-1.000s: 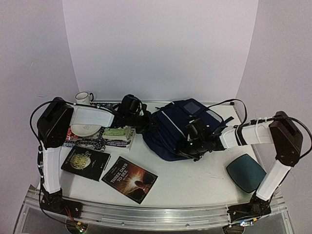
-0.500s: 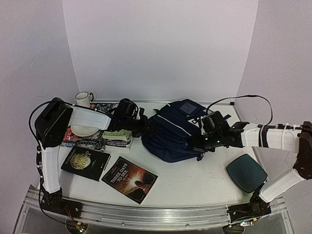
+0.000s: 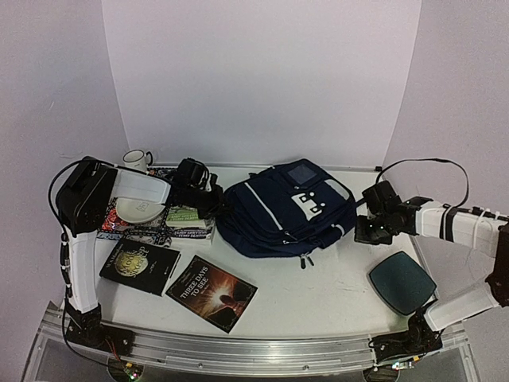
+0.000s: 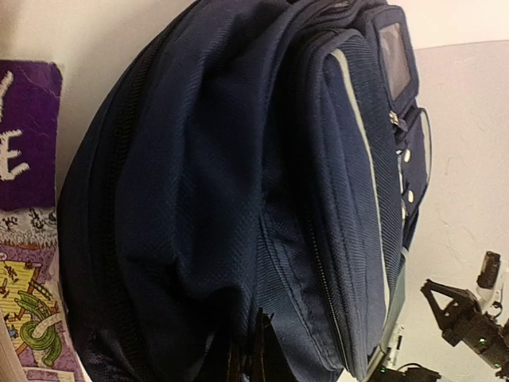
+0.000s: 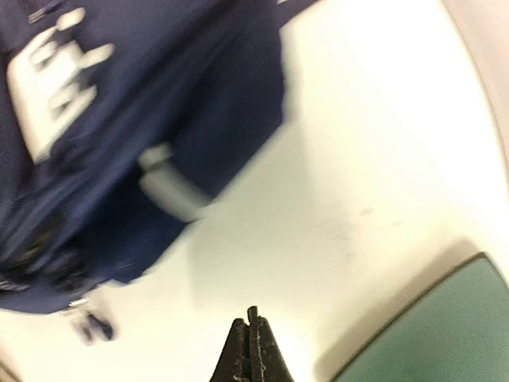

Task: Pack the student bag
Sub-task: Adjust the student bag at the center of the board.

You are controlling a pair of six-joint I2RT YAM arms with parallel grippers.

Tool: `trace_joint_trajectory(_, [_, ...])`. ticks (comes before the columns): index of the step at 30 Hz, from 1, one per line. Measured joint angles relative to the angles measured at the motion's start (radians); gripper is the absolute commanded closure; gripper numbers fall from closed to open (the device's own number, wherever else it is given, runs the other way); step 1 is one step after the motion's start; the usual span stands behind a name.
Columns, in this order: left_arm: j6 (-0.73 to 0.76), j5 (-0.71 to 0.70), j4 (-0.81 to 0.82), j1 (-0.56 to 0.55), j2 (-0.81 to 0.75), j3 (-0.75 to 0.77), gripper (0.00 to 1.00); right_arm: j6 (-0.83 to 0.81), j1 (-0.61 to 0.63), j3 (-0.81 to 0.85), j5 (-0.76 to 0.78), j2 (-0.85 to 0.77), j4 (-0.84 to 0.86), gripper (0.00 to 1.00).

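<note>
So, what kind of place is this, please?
Probably a robot test bench in a lab, not a real classroom: a white table with an aluminium rail at its near edge, plain backdrop walls, and a student bag with books laid out.

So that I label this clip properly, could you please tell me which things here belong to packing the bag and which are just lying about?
Part of the job: student bag, gripped at its edge by the left hand; probably for packing: Three Days to See book, dark book, book stack.
Apparently just lying about: mug, bowl, teal pad.
</note>
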Motion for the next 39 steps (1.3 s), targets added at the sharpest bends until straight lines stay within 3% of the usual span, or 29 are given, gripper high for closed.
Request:
trace_joint_trajectory(3, [0.027,-0.01,-0.017,0.015,0.007,0.003,1.0,-0.025,-0.013,0.009,-0.016,0.001,-0.012,1.0])
trace_joint_trajectory(6, [0.041,-0.009,-0.034,0.01,0.01,0.02,0.98,-0.032,-0.009,0.022,-0.131,0.017,0.016,0.98])
trace_joint_trajectory(13, [0.068,-0.018,-0.06,-0.016,0.01,0.053,0.53,-0.051,0.106,0.071,-0.313,0.101,0.101,0.75])
trace_joint_trajectory(17, [0.14,-0.08,-0.075,-0.053,-0.003,0.059,0.42,-0.086,0.124,0.105,-0.36,0.17,0.12,0.63])
trace_joint_trajectory(25, [0.293,-0.256,-0.098,-0.178,-0.127,-0.003,0.38,-0.225,0.14,0.195,-0.409,0.301,0.12,0.35])
trace_joint_trajectory(31, [0.34,-0.325,-0.102,-0.265,-0.156,-0.062,0.35,-0.356,0.184,0.285,-0.371,0.364,0.121,0.23])
trace_joint_trajectory(37, [0.427,-0.495,-0.128,-0.309,-0.222,-0.139,0.25,-0.386,0.186,0.287,-0.3,0.352,0.116,0.04])
trace_joint_trajectory(39, [0.473,-0.555,-0.143,-0.333,-0.251,-0.142,0.24,-0.38,0.186,0.268,-0.25,0.312,0.112,0.02])
